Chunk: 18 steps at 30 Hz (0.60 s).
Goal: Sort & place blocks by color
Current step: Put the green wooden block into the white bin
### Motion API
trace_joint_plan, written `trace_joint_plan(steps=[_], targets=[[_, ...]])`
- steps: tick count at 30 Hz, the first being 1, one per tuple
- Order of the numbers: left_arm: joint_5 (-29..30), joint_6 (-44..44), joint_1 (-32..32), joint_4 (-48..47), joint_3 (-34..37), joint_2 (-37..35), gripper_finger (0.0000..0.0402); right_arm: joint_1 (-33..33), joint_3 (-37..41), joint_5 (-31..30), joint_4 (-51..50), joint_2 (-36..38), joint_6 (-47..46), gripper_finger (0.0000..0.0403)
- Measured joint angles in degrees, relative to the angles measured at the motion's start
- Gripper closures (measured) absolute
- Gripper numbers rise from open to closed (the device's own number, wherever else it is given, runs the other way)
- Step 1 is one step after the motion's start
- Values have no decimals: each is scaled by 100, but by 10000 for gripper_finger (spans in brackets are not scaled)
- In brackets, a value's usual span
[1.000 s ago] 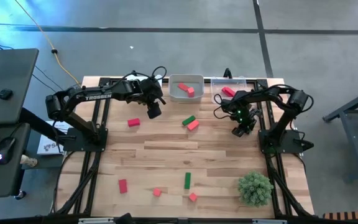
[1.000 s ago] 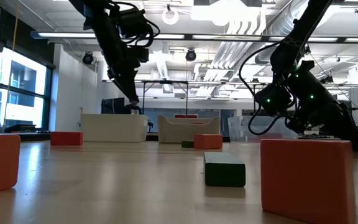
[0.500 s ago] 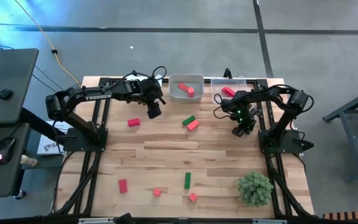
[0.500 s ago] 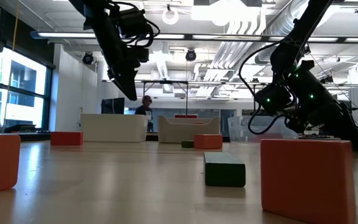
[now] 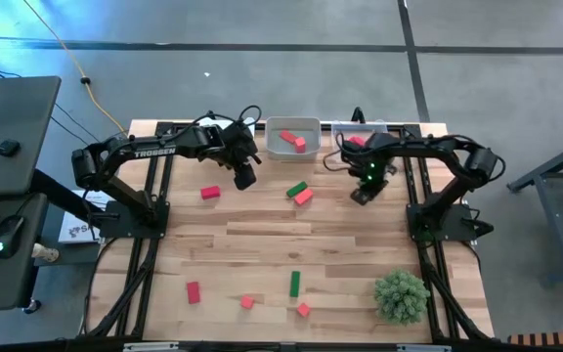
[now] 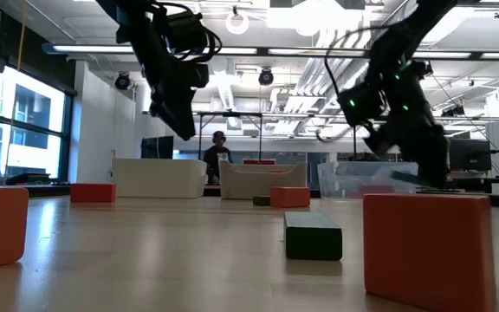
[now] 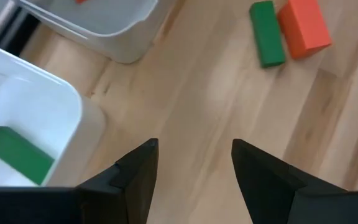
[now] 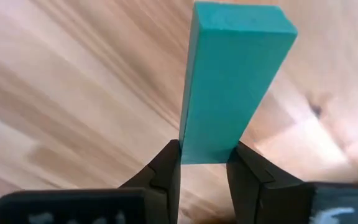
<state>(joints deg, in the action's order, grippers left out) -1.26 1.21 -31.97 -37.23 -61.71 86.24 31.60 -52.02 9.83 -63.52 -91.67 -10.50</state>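
My right gripper [image 5: 360, 194] hangs over the table right of centre, shut on a green bar block [image 8: 229, 81]. My left gripper [image 5: 245, 177] hovers open above bare wood, near the white tray [image 7: 17, 106], which holds one green block [image 7: 17, 155]. A green bar [image 5: 297, 188] and a salmon block [image 5: 304, 197] lie side by side between the grippers. A red block [image 5: 210, 193] lies flat below the left gripper. Near the front edge lie a red block [image 5: 194, 291], a green bar [image 5: 295, 284] and two salmon cubes [image 5: 247, 302]. My right gripper pinches the green bar at one end [image 8: 207, 149] between its two fingers [image 8: 166, 168], which lie across the bar's narrow width. The bar sticks out straight beyond the fingertips, lifted clear of the wood.
A grey tray [image 5: 293, 128] at the far edge holds two red-salmon blocks [image 5: 294, 142]. A clear tray [image 5: 384, 128] beside it holds a red block [image 5: 357, 143]. A bushy green plant ball [image 5: 401, 295] stands at the near right corner. A person [image 6: 217, 156] is in the room behind.
My right gripper has swung toward the table's left and slightly toward the far edge, rising a little, with the green bar still held. The person in the room behind has walked to the right.
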Motion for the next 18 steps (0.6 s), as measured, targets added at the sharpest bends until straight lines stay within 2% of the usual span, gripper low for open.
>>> trace_joint_plan(steps=[10, 14, 18], targets=[[-552, 800, 0, 72, 0, 0, 208, -229, -1503, 48, 369, 26, -58, 325], [-1047, 1109, 0, 310, 0, 0, 208, -274, -2068, 92, 546, 26, -49, 325], [-1693, 880, 6, 747, 0, 0, 208, -289, -2563, 342, 601, 26, 38, 325]])
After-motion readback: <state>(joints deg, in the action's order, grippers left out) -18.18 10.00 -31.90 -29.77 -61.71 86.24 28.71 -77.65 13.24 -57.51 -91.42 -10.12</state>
